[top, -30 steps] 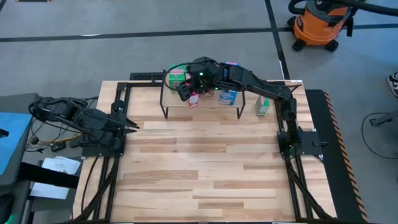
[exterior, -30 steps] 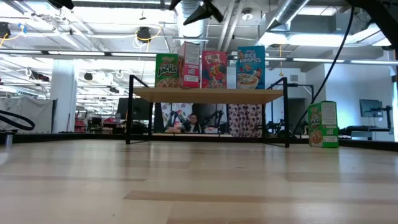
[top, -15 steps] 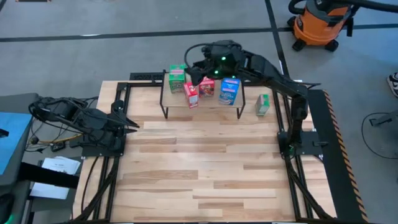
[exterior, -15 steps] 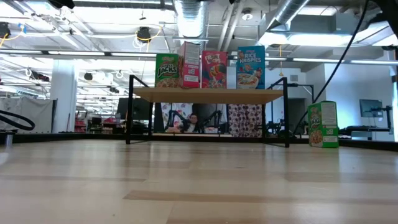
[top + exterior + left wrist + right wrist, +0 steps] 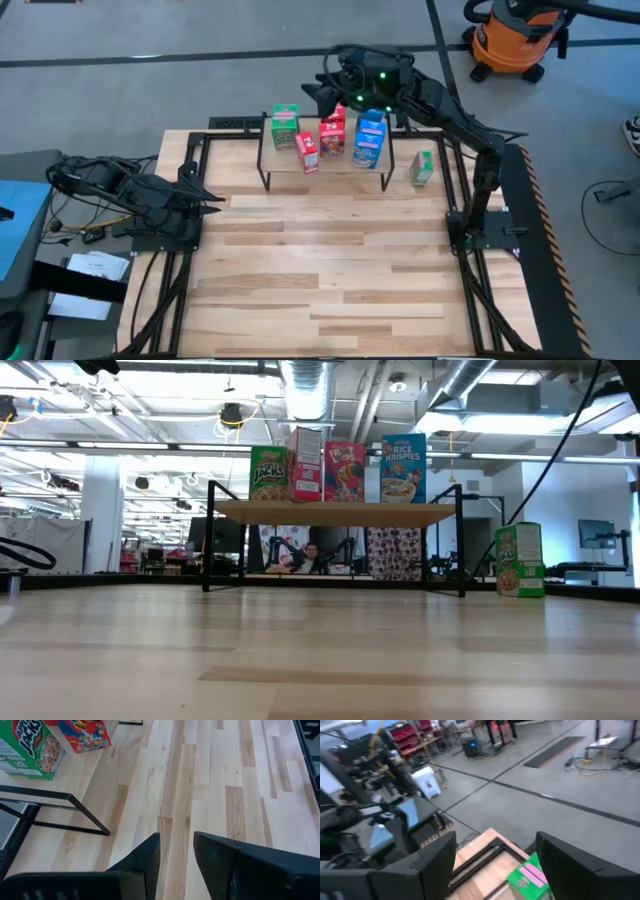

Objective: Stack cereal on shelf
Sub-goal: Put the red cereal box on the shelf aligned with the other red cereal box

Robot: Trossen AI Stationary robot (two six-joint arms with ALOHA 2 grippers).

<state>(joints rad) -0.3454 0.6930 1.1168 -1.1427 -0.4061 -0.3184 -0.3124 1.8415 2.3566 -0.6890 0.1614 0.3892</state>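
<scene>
Green box (image 5: pixel 423 167) on worktop right of shelf (image 5: pixel 325 165): light, stiff card; pinch narrow sides. Right gripper (image 5: pixel 322 95) jaws apart, empty; left gripper (image 5: pixel 207 199) jaws partly open.

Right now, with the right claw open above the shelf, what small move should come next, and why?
Probably swing the empty right claw toward the green cardboard cereal box standing on the tabletop beside the small wooden shelf; four boxes already stand on it.
</scene>
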